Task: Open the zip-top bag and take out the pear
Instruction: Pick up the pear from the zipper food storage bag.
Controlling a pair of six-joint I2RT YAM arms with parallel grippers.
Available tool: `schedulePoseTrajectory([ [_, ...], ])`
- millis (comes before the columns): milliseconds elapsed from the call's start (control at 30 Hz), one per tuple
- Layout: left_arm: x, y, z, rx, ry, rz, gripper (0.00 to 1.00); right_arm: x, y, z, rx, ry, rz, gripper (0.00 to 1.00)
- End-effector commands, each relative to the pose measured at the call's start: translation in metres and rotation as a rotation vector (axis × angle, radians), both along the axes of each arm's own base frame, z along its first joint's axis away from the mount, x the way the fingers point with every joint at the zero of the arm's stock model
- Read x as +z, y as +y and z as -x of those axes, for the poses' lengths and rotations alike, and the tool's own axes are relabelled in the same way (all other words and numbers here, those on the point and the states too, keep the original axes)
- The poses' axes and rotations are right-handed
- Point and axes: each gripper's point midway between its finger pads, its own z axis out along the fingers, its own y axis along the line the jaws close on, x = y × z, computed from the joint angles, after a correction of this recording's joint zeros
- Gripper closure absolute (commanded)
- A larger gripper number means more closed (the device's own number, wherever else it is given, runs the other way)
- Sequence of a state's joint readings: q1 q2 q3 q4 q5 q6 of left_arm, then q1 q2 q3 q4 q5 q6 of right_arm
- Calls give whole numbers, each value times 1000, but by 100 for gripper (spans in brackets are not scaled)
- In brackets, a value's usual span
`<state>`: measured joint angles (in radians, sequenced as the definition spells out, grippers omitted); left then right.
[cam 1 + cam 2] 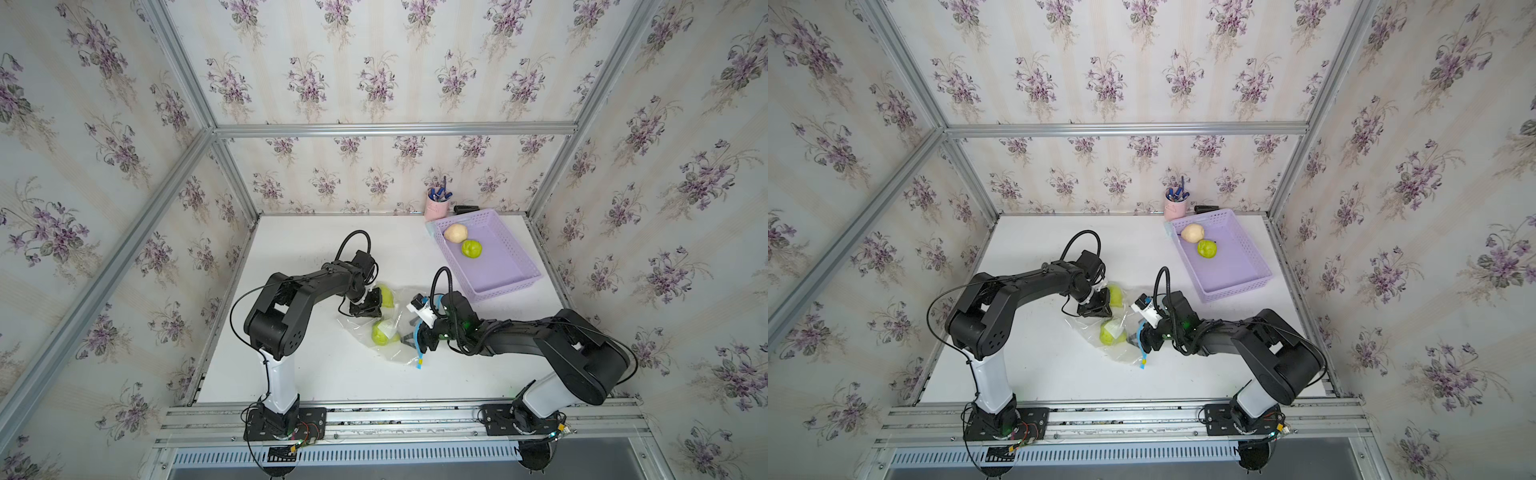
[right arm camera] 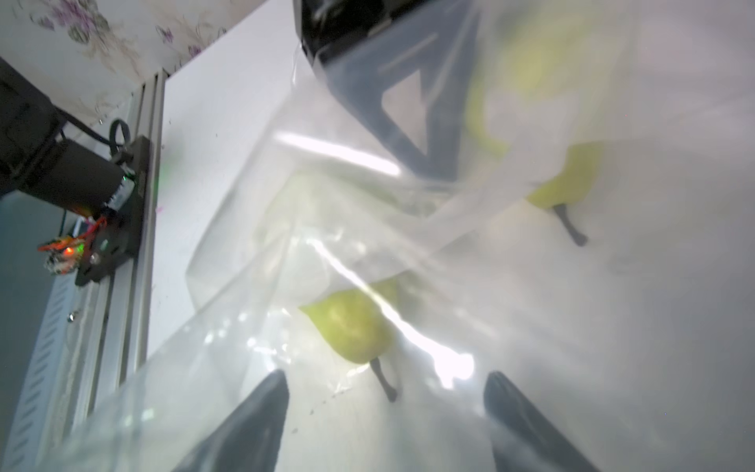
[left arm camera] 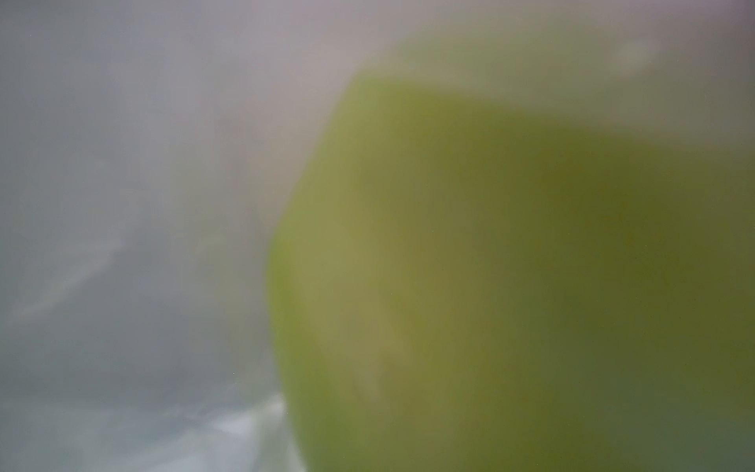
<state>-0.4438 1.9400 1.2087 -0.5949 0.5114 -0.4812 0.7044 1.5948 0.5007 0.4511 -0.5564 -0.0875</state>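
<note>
The right hand [image 2: 387, 375] is standing spread and holding nothing, its fingers [image 2: 261, 412] pointing into the crumpled zip-top bag [image 1: 401, 353]. The green pear [image 2: 351, 327] is lying just ahead of them, between the two tips and stem toward the hand, showing through a fold of clear film. The step in hand appears to be the reach for the pear. Doing it well is depending on getting the fingers under the upper layer of film, not on top of it, and the wrist view is not showing which side of the plastic the tips are on. The light-blue zip strip [image 1: 420, 353] is running close beside the right hand, so the bag's mouth is probably lying at this hand's end. The left hand [image 1: 368, 307] is sitting at the bag's far end, beyond the pear and beside a second green pear [image 1: 387, 296]. Whether it is pinching film cannot be told, since its own camera is giving only blur. If it is anchoring the bag, the right hand should be sliding in low along the white surface [image 1: 316, 365], straddling the pear's body rather than the stem, closing gently and drawing back toward itself.
</note>
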Motion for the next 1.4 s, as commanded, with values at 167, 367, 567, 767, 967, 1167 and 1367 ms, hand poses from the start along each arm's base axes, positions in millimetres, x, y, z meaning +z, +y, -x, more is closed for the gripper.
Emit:
schedulePoseTrajectory([
  [167, -2, -2, 8, 37, 33, 27, 93, 4, 26, 8, 85, -183, -1, 20],
  [367, -2, -8, 12, 68, 46, 51, 95, -4, 52, -2, 81, -258, 32, 18],
  [567, -9, -10, 18, 91, 72, 64, 95, -19, 60, -6, 90, -257, 66, 37],
  [767, -18, 25, 13, 130, 73, -22, 94, -5, 35, 1, 62, -311, 71, 80],
  [967, -39, 91, 7, 246, 108, -93, 93, 15, -17, -6, -127, -318, 73, 82],
  [1167, -26, 95, -13, 251, 53, -23, 91, 14, -26, -14, -221, -261, 99, 82],
  [1367, -13, 87, -16, 216, 12, 19, 89, 47, -36, -46, -420, -44, -51, 81],
])
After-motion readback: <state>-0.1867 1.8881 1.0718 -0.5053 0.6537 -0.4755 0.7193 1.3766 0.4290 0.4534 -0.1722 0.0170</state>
